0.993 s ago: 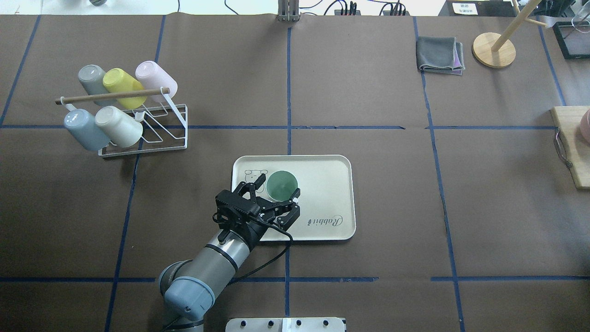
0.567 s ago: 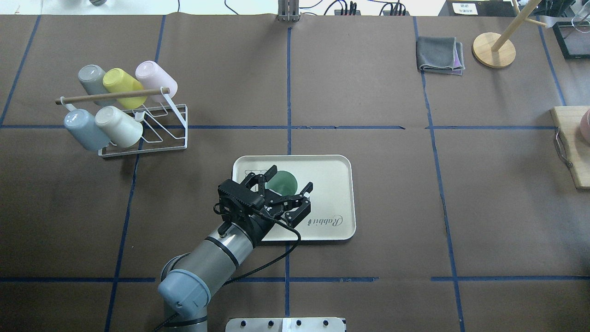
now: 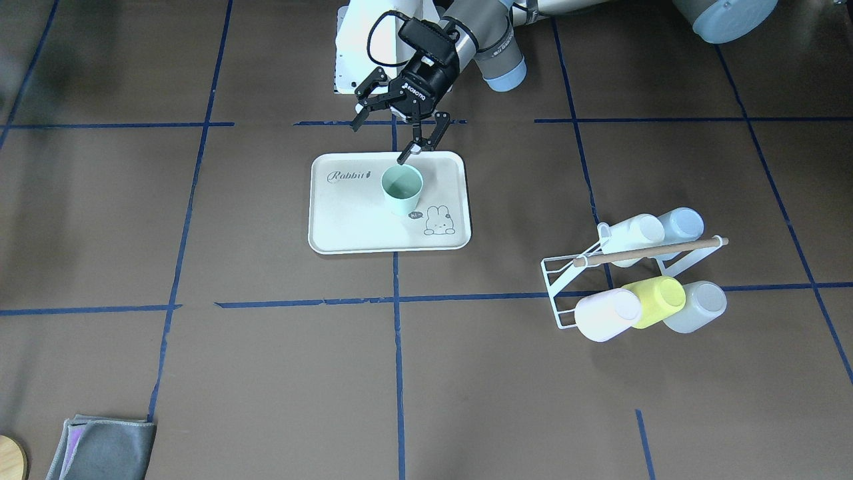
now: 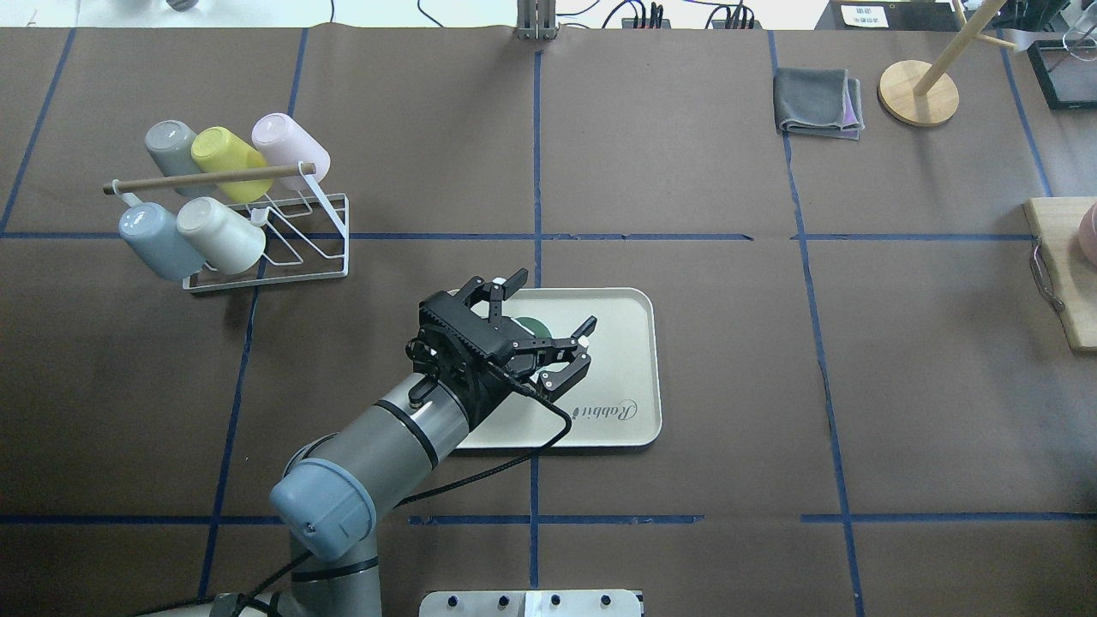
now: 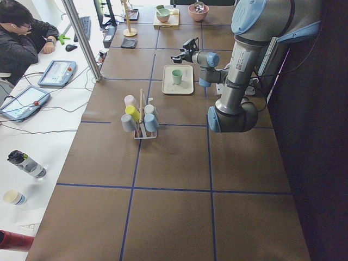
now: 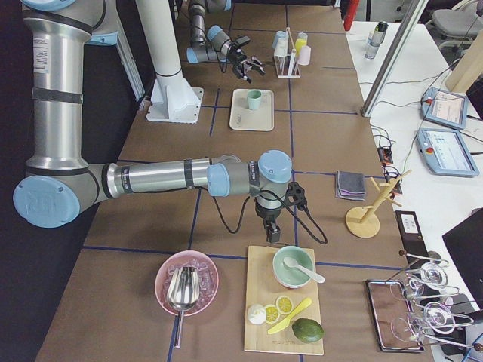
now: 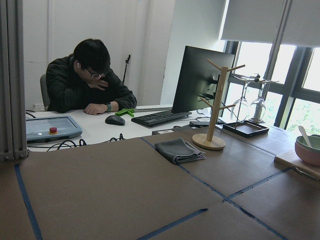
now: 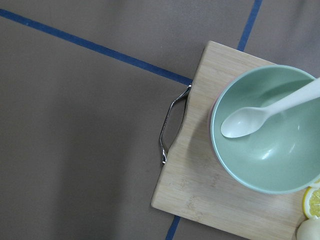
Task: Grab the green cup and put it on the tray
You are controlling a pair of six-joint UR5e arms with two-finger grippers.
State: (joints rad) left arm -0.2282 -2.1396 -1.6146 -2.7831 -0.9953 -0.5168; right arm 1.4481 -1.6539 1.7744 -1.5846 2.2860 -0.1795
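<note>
Left arm reaches obliquely over the tray (image 3: 346, 227); left gripper (image 4: 553, 302) spread wide, poised above the upright green cup (image 3: 402, 189), not touching. Bare tray surrounds the cup.

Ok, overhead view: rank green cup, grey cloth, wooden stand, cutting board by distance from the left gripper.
1. green cup, on the tray, right at the left gripper.
2. grey cloth, back right.
3. wooden stand, beyond the cloth.
4. cutting board, right edge.
</note>
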